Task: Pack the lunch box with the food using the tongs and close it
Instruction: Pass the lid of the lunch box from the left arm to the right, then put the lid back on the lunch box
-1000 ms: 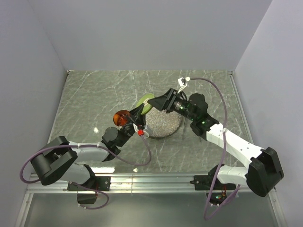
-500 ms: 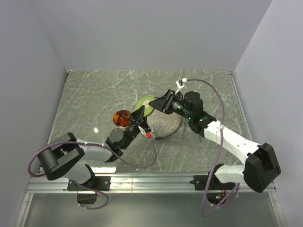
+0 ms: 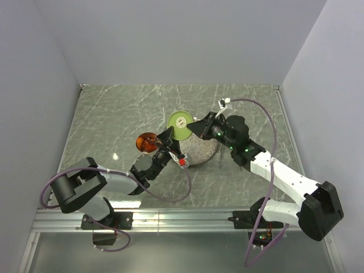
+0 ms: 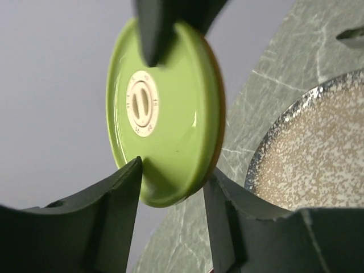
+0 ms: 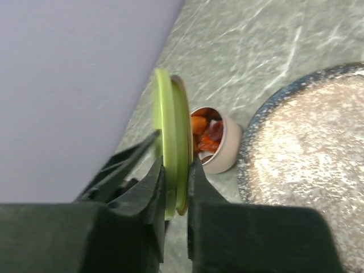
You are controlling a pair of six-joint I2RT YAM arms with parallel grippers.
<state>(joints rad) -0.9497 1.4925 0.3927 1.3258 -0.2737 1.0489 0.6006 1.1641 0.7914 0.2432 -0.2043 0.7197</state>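
Observation:
The olive-green lid [image 3: 180,121] [image 4: 165,114] is held tilted above the table, edge-on in the right wrist view [image 5: 170,131]. My right gripper [image 3: 192,128] [image 5: 175,170] is shut on it, one finger pressed on each face. My left gripper [image 3: 169,137] [image 4: 170,176] is open, its jaws standing either side of the lid's lower rim with small gaps. The steel lunch box [image 3: 148,142] [image 5: 223,153] stands uncovered on the table left of the plate, with orange and brown food [image 5: 205,133] inside. The tongs are not clearly in view.
The speckled grey plate [image 3: 200,150] [image 4: 318,153] [image 5: 307,170] lies just right of the lunch box, under both grippers. The marbled table [image 3: 114,119] is walled on the left, back and right. Cables loop from both arms over the near table.
The right jaws have closed on the lid while the left jaws have opened. The lid has come down slightly and turned its face up toward the top camera.

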